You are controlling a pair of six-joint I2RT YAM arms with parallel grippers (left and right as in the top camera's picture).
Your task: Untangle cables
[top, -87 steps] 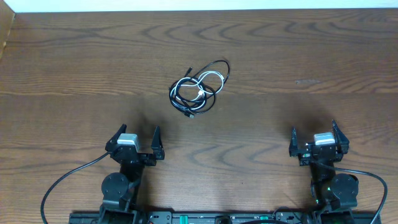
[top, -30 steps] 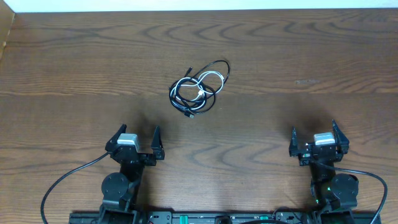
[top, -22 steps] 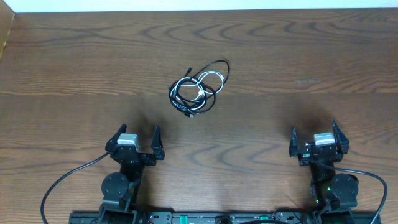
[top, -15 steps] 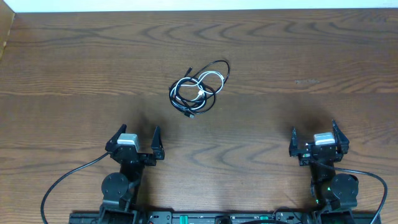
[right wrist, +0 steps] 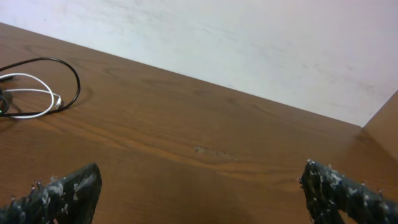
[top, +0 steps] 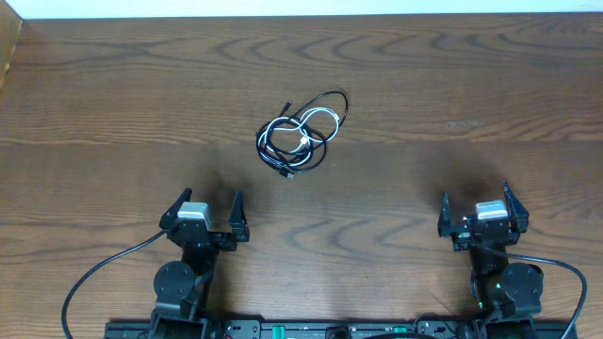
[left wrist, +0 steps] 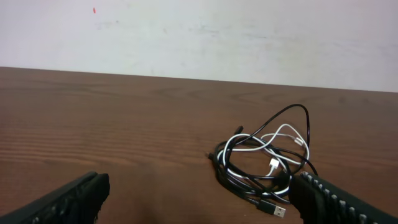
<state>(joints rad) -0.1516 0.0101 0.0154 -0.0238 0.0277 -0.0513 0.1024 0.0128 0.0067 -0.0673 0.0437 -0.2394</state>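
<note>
The cables point(top: 300, 135) lie in one knotted bundle on the wooden table point(top: 471, 85), just left of centre: black cords looped around a white one. In the left wrist view the cables point(left wrist: 266, 162) sit ahead and to the right, a USB plug point(left wrist: 277, 211) pointing toward me. My left gripper point(top: 206, 207) rests open near the front edge, well short of the bundle. My right gripper point(top: 477, 208) stands open at the front right, far from it. Only the bundle's right loops point(right wrist: 37, 93) show in the right wrist view.
A pale wall point(left wrist: 199, 37) rises behind the table's far edge. Thick black arm wires point(top: 104, 268) curve outward from both grippers to the front edge. A wooden side panel point(right wrist: 382, 121) shows at the far right.
</note>
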